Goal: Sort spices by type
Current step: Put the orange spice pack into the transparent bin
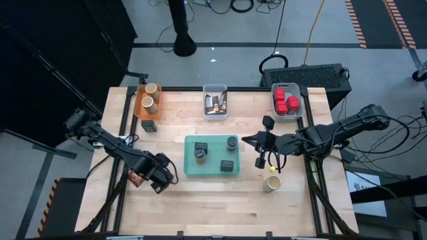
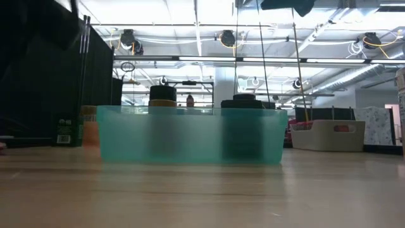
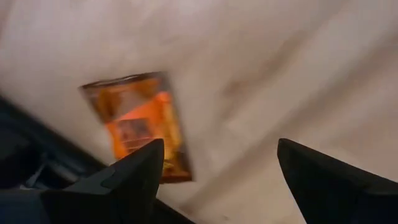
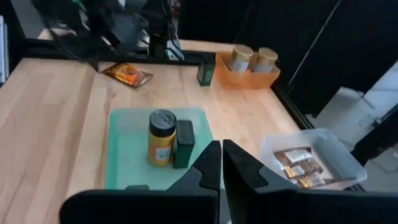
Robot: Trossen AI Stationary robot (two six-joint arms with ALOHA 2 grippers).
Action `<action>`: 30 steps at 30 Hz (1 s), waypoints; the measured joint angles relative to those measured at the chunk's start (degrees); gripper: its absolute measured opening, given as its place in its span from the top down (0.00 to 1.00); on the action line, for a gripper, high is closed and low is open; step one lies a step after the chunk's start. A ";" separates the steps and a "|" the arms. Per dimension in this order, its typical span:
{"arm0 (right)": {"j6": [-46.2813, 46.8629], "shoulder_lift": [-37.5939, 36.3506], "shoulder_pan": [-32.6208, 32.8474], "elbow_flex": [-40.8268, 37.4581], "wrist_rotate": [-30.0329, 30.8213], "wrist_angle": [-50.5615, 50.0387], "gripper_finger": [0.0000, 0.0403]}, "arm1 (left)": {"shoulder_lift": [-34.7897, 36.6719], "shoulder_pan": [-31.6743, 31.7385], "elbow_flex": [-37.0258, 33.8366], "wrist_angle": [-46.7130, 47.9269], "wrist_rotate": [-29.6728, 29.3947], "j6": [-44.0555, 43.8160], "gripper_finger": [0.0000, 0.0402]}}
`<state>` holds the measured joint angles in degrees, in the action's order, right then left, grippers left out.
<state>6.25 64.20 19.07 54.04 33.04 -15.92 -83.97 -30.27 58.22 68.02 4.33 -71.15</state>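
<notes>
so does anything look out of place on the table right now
One printed packet lies alone at the table's near-left edge, far from the clear bin holding the other packets; the open left gripper hovers by it. A tan jar and a dark block also sit loose on the table.

A tray sits at the middle of the surface. In it stand two jars, one at its left and one at its far right corner, with a block at its near right. Along the far edge stand three bins: the left bin holds two round jars, the middle bin holds packets, and the right bin holds cubes. A small block lies just near of the left bin. A single packet lies near the left edge, under the left tool. Right of the tray hangs the right tool, and near of it a lone round jar stands on the surface.
</notes>
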 joint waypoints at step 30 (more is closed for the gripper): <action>-5.23 0.00 0.00 -0.02 -0.07 3.78 1.00 | 0.14 0.25 -20.29 -12.84 -0.94 -4.81 0.67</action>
<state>1.02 64.20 19.07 54.02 32.97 -12.14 -83.83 -30.02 37.93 55.19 3.39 -75.96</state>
